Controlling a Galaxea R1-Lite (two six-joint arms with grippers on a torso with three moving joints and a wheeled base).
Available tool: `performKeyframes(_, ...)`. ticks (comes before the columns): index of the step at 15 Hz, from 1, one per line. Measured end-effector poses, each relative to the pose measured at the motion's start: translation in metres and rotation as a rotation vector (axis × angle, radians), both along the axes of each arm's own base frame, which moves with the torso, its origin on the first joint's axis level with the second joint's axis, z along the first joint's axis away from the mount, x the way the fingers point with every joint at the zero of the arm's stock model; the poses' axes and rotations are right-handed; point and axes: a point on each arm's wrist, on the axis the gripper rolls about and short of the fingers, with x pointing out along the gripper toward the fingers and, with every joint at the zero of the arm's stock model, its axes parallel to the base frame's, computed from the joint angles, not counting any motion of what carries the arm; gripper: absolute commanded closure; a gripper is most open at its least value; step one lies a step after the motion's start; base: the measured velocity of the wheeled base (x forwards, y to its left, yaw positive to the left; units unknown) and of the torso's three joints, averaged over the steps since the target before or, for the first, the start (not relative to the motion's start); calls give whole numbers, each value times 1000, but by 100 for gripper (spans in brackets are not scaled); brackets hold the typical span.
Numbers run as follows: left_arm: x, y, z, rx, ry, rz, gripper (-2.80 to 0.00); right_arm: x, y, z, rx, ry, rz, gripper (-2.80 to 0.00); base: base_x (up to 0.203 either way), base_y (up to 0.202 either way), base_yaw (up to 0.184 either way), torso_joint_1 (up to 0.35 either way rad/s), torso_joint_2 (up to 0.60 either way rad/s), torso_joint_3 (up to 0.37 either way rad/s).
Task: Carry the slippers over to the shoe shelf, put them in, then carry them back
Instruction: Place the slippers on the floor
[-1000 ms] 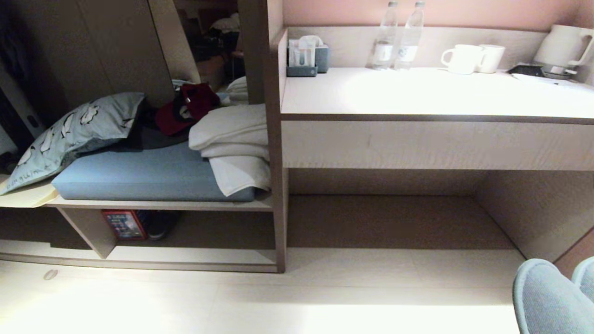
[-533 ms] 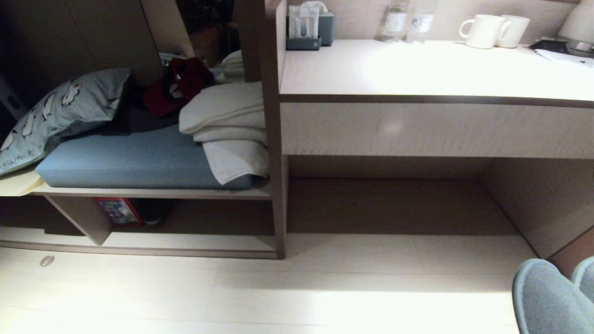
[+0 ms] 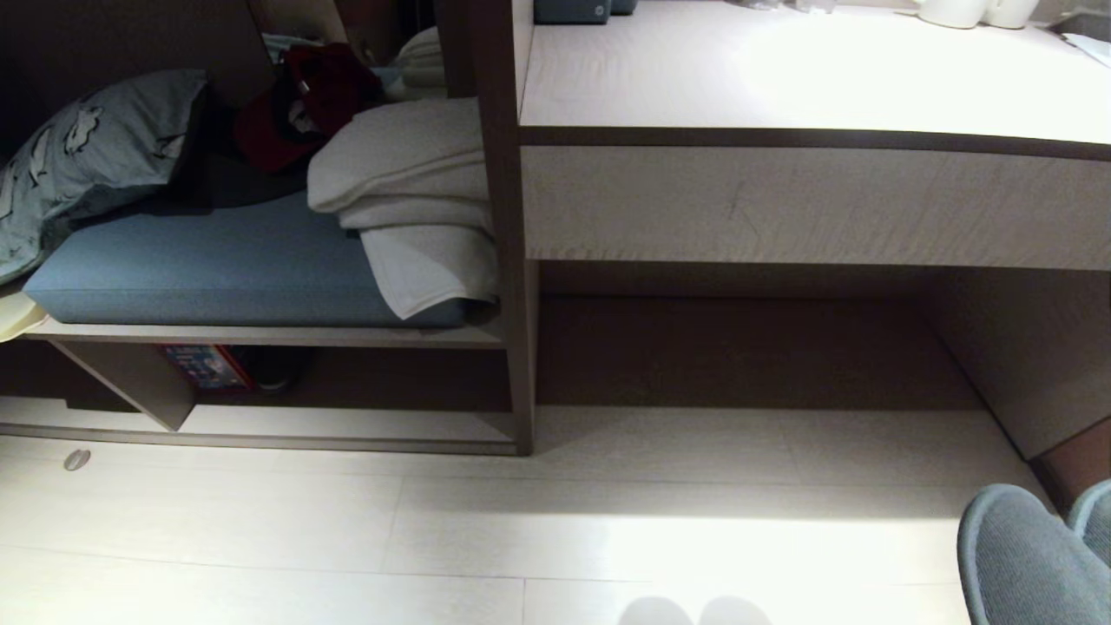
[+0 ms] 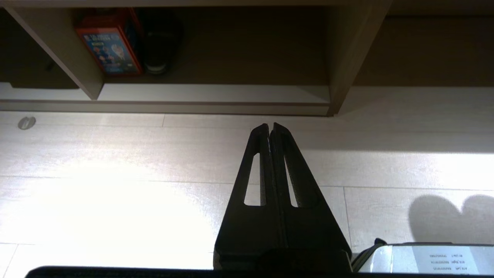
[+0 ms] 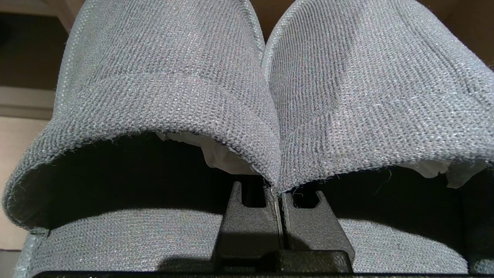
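The slippers [image 5: 247, 88] are a grey knit pair, held side by side with toes pointing away. My right gripper [image 5: 278, 190] is shut on their two adjoining inner edges. In the head view only their toes [image 3: 1033, 555] show, at the lower right above the floor. The shoe shelf [image 3: 347, 425] is the low pale-wood compartment with a dark back under the blue bench, ahead to the left; its base board [image 4: 212, 94] also shows in the left wrist view. My left gripper [image 4: 270, 125] is shut and empty, hanging over the pale floor in front of the shelf.
A red box [image 3: 204, 366] and a dark shoe [image 3: 273, 369] stand in the shelf next to its upright divider [image 3: 130, 386]. Above lie a blue cushion [image 3: 217, 278] and folded white towels [image 3: 408, 191]. To the right stands the white-topped desk [image 3: 781, 78] with its knee recess [image 3: 738, 347].
The head view has tipped downward, so the whole scene has slid up the picture and more floor shows. The slippers keep their place in the view; their shadow now shows on the floor.
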Motion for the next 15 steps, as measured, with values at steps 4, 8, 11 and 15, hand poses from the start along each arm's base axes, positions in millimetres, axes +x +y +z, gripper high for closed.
performKeyframes(4,0,0,0,0,0,0,0,0,0,0,1,0,0,0,0,0,0,2,0,-206)
performKeyframes(8,0,0,0,0,-1,0,0,0,0,0,0,0,0,0,0,0,0,2,1,-196)
performKeyframes(11,0,0,0,0,0,0,0,0,0,0,1,0,0,0,0,0,0,7,3,-201)
performKeyframes(15,0,0,0,0,0,0,0,0,0,0,1,0,0,0,0,0,0,2,3,-197)
